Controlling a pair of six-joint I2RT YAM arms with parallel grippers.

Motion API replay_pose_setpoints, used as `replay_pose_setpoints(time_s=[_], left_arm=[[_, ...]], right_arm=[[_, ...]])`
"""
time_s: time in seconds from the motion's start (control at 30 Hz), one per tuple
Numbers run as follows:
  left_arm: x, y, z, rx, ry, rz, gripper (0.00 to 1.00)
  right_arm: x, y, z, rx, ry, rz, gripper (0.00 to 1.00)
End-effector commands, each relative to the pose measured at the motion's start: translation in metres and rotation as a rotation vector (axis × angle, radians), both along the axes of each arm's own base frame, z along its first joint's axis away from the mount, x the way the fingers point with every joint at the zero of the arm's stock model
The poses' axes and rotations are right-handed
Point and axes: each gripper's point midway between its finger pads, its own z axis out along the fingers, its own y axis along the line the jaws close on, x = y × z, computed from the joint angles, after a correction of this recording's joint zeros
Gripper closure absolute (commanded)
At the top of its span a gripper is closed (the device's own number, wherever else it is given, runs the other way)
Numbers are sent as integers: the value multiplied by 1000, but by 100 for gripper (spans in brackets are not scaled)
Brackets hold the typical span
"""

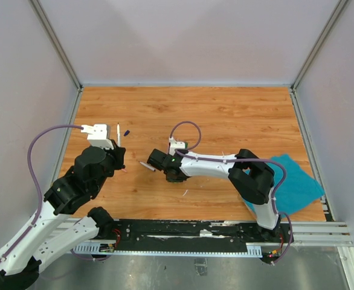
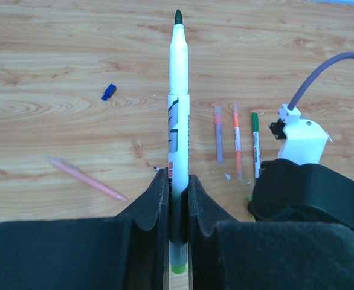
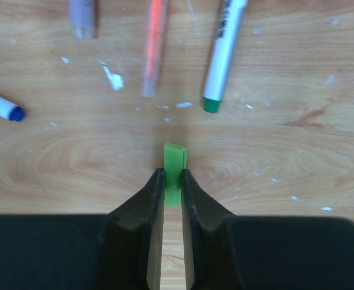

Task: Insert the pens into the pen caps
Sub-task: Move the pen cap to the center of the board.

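Note:
My left gripper is shut on a white pen that points away from the wrist, dark green tip bare and light green end behind the pads. My right gripper is shut on a short green pen cap just over the wood. Beyond it lie a purple pen, an orange pen and a white pen with a green end; a blue-tipped pen lies to the left. A dark blue cap and a pink pen lie apart. From above, the left gripper is near the table's left edge, the right one near the middle.
A teal cloth lies at the table's right front, beside the right arm's base. Grey walls close in the wooden table on three sides. Small white flecks are scattered on the wood near the pens.

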Motion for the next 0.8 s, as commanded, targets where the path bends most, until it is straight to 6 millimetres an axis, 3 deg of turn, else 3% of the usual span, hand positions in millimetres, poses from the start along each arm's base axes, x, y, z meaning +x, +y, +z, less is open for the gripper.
replay_pose_setpoints(time_s=[0.0,0.17,0.3,0.57,0.77], left_arm=[[1,2,5,0,-21,2,99],[2,0,3,2,-17,-5,99],[3,-3,2,8,-11,-15,99],[4,-4,0,10,-7,-18,100],[4,-5,-2,15,0,-21,100]], right_arm=[[-4,-22,11,-63,-41,138,90],[-16,-34,15,-74,-49,434,90],[-25,-61,8,-100,-11,564,93],[-25,-104,11,7,19,591,94],[-25,-118,7,59,73,610,94]])
